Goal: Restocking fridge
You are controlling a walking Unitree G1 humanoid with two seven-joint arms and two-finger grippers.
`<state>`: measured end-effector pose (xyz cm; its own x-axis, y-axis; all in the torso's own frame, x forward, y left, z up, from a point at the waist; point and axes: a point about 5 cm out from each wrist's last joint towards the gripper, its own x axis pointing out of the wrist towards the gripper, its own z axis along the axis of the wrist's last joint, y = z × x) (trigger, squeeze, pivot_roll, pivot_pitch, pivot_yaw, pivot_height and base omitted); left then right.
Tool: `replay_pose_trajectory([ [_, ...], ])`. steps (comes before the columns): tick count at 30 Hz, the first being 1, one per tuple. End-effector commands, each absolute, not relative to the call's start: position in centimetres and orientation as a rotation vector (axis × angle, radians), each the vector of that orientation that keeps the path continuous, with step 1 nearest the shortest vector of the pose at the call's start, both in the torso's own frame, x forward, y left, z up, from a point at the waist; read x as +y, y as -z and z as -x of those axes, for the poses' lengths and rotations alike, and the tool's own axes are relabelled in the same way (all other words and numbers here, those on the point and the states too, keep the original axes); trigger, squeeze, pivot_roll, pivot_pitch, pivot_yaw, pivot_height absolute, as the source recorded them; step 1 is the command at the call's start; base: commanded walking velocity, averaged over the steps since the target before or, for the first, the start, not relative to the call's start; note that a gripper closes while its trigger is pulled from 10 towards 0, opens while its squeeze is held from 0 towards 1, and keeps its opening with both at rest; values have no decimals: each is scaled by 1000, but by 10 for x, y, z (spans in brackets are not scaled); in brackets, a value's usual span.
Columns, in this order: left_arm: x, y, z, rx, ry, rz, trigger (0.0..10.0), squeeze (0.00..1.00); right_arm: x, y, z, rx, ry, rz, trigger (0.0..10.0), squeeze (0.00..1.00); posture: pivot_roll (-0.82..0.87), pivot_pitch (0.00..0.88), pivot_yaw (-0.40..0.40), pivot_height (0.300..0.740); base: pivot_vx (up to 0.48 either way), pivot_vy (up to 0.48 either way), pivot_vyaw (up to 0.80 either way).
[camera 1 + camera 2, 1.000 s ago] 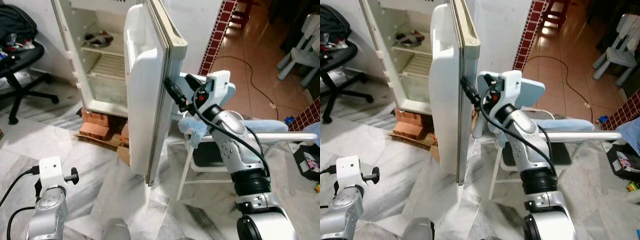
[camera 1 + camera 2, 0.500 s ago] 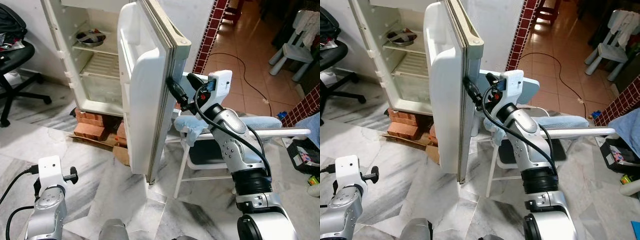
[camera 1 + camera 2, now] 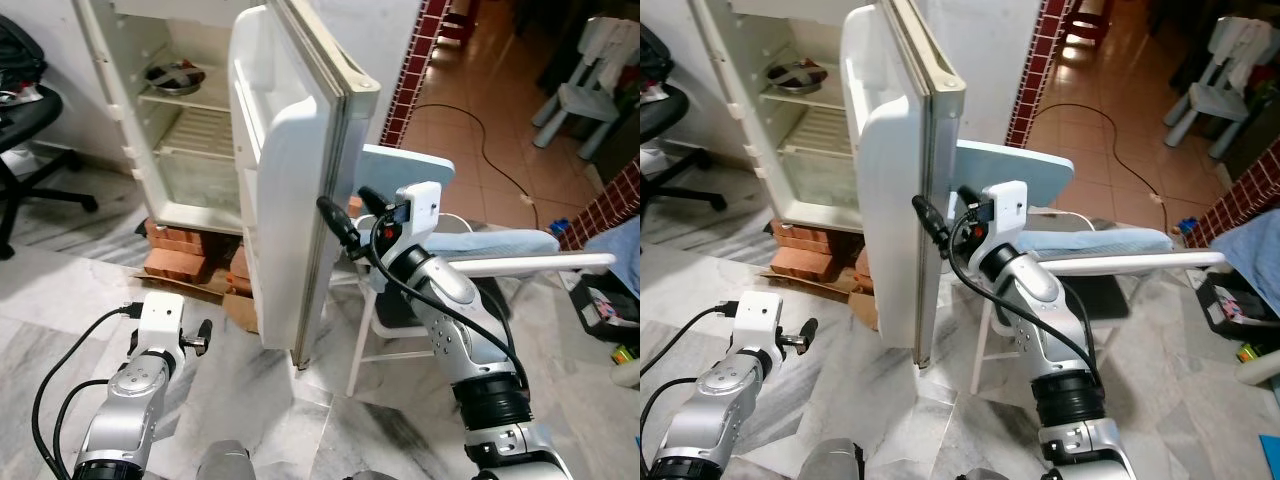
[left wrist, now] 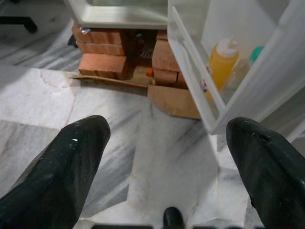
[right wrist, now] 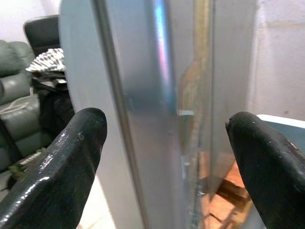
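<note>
The white fridge [image 3: 110,120] stands open, its door [image 3: 285,180] swung toward me. A metal bowl [image 3: 172,75] sits on an upper shelf inside. My right gripper [image 5: 167,119] is open, its two fingers straddling the door's outer edge [image 5: 143,95] at mid height; from the head it shows at the door's right side [image 3: 352,215]. My left gripper [image 4: 169,126] is open and empty, low over the marble floor and pointing at the door's bottom shelf. A yellow bottle [image 4: 220,62] and a green-capped bottle [image 4: 243,67] stand in that shelf.
Bricks [image 3: 185,255] and a piece of cardboard [image 4: 176,100] prop the fridge. A white folding chair with blue cloth [image 3: 470,245] stands right behind the door. A black office chair [image 3: 30,110] is at the left. A cable [image 3: 500,165] runs over the tiled floor.
My left arm has reached forward toward the door's lower part. My right gripper has slid lower along the door edge. The head view has shifted a little.
</note>
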<state>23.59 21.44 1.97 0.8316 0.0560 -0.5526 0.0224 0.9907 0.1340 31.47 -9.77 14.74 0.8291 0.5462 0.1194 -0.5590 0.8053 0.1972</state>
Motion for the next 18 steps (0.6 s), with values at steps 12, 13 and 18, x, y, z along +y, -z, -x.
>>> replay_pose_trajectory([
  [12,214,-13,-234,630,20,-162,10000,0,-21,-192,-295,-131,-933,-538,10000,0,61,0,-72,740,0,0,0],
  [13,214,-13,-234,630,19,-162,10000,0,-16,-197,-288,-139,-1012,-560,10000,0,62,0,-72,740,0,0,0],
  [18,215,-13,-233,626,10,-155,10000,0,-19,-196,-260,-95,-1233,-598,10000,0,64,0,-82,740,0,0,0],
])
